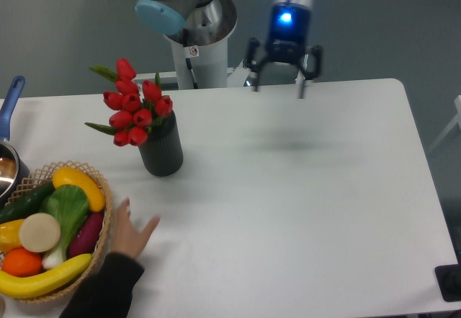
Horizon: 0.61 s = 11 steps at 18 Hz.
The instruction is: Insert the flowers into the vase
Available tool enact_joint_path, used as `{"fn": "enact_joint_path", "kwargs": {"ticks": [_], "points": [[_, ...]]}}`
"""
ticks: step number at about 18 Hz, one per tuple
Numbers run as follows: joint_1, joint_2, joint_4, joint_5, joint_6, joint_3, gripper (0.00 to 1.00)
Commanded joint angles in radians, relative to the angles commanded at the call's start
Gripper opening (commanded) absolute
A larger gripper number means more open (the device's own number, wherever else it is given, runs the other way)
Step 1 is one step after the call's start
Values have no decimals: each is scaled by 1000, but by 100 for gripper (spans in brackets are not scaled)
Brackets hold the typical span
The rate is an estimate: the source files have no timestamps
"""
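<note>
Tulips are sitting in the ribbed dark vase near the bench's back-left corner, leaning left. Gripper hangs over the back edge, well apart, spread wide with nothing in it. Someone's hand rests beside the wicker basket of fruit.

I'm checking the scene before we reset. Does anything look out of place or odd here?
Yes: a person's hand reaches onto the table beside the basket, inside the robot's workspace. Otherwise, the flowers sit in the upright vase, leaning left, and the open claw hangs empty, well clear to the right.
</note>
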<state>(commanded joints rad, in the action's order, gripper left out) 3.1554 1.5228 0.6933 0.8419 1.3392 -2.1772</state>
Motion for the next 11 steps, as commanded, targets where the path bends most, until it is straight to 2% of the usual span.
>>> {"fn": "enact_joint_path", "kwargs": {"ticks": [4,8,9,11], "points": [[-87,179,0,253,-5,170,100],[-219,321,11,506,-2,351,100],[-245,347,9,549,-5,381,100],[-258,382,8,611,-6,399,100]]}}
